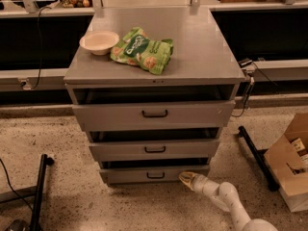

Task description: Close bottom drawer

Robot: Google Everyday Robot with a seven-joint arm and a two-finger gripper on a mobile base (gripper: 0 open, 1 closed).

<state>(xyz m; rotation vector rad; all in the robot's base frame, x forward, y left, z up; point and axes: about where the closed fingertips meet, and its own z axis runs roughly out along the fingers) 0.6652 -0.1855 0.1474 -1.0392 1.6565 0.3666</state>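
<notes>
The bottom drawer [130, 175] is the lowest, narrowest of three grey drawers in the grey cabinet [202, 42]. It stands pulled out a little, with a dark gap above its front and a small black bar handle [155, 175] at its centre. My gripper [186, 178] is at the end of the white arm [226, 201] that comes in from the lower right. Its yellowish tip sits right at the right part of the drawer's front, just right of the handle, close to the floor.
The mid-width drawer [154, 149] and the widest top drawer [149, 113] also stand ajar. A white bowl [99, 42] and a green snack bag [143, 50] lie on the cabinet top. A cardboard box [288, 170] and a black bar [255, 155] are at the right, a black stand leg [38, 191] at the left.
</notes>
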